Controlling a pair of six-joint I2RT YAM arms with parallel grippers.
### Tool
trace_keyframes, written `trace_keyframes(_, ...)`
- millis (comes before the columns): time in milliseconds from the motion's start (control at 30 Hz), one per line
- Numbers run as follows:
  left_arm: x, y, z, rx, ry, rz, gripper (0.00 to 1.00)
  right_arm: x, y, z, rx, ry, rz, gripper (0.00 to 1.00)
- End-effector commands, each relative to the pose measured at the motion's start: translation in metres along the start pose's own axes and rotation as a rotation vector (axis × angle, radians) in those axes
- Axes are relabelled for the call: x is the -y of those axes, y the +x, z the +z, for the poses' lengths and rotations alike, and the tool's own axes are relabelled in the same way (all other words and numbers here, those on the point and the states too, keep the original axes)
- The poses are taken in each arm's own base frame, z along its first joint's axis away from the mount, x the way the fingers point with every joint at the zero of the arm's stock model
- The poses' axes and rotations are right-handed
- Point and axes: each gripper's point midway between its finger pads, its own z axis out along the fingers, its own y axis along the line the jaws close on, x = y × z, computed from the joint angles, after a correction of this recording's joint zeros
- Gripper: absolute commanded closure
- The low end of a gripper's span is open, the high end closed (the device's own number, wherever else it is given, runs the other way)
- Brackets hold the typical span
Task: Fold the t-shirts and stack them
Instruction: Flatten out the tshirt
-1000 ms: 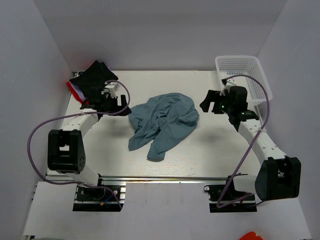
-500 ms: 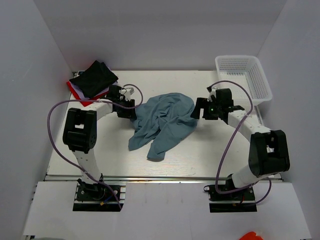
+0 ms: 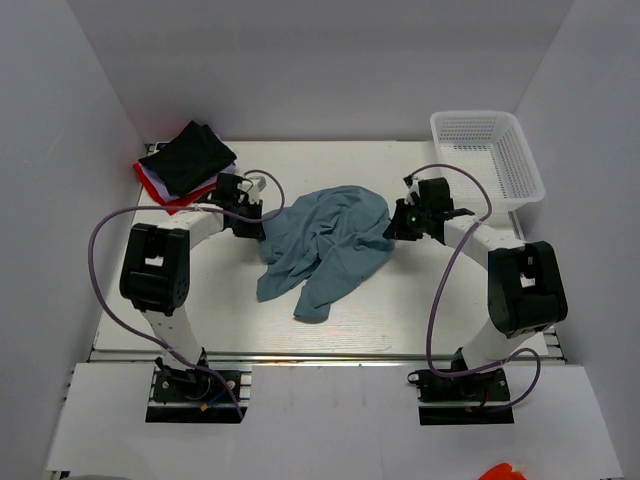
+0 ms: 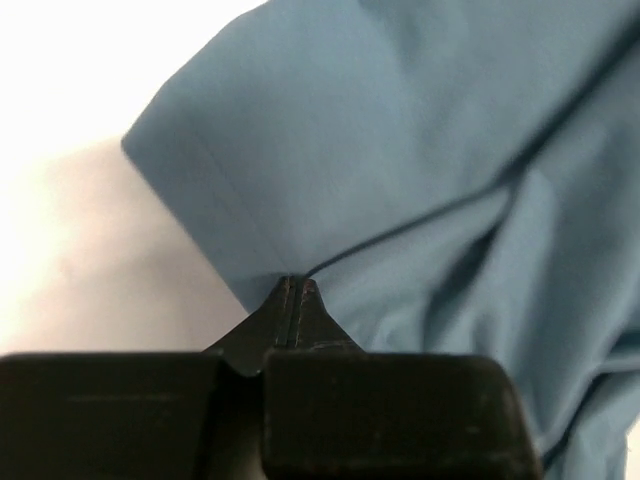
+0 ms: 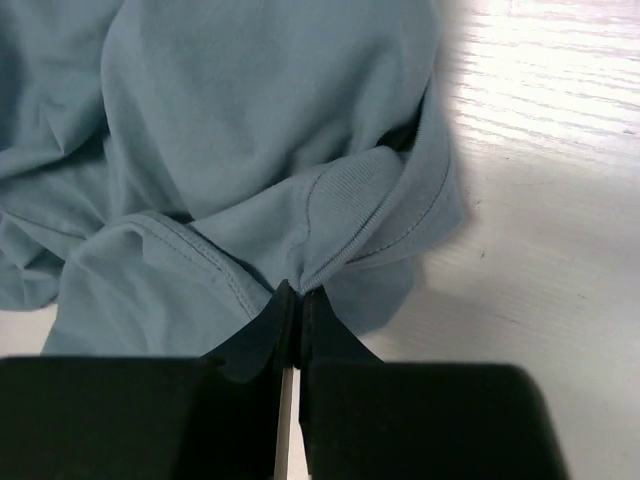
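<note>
A dusty blue-teal t-shirt lies crumpled in the middle of the table. My left gripper is shut on its left edge; in the left wrist view the closed tips pinch a fold of the blue cloth. At the shirt's right edge, my right gripper is shut on the fabric, and the right wrist view shows its tips clamped on a ribbed hem of the shirt. A black t-shirt lies folded on red and lavender ones at the back left corner.
A white plastic mesh basket stands at the back right, close behind the right arm. White walls enclose the table on three sides. Purple cables loop from both arms.
Both arms reached in from the sides to the blue shirt's edges. Both grippers went from open to shut on the cloth. The shirt has stayed in its place.
</note>
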Motion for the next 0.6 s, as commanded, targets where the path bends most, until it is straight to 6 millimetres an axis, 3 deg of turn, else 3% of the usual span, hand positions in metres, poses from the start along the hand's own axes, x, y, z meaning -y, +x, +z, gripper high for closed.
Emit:
trace_keyframes(0, 0.011, -0.04, -0.04, 0.189, -0.02, 0.04, 1.0, -0.013, -0.041, -0.017, 0.141, 0.0, -0.016, 1.0)
trace_keyframes(100, 0.017, -0.057, -0.065, 0.282, -0.032, 0.056, 1.0, -0.018, -0.058, -0.037, 0.235, 0.019, -0.024, 1.0)
trace_keyframes(167, 0.018, -0.066, -0.08, 0.331, -0.051, 0.043, 1.0, -0.026, -0.075, -0.067, 0.334, 0.022, -0.049, 1.0)
trace_keyframes(300, 0.02, -0.087, -0.128, 0.473, -0.12, 0.032, 1.0, -0.039, -0.099, -0.11, 0.483, 0.034, -0.094, 1.0)
trace_keyframes(433, 0.025, -0.119, -0.198, 0.684, -0.193, 0.016, 1.0, -0.044, -0.127, -0.161, 0.646, 0.104, -0.128, 1.0)
trace_keyframes(500, 0.031, -0.133, -0.245, 0.808, -0.224, 0.005, 1.0, -0.037, -0.147, -0.188, 0.736, 0.193, -0.131, 1.0)
trace_keyframes(567, 0.03, -0.14, -0.276, 0.879, -0.272, -0.01, 1.0, -0.042, -0.159, -0.216, 0.803, 0.222, -0.138, 1.0)
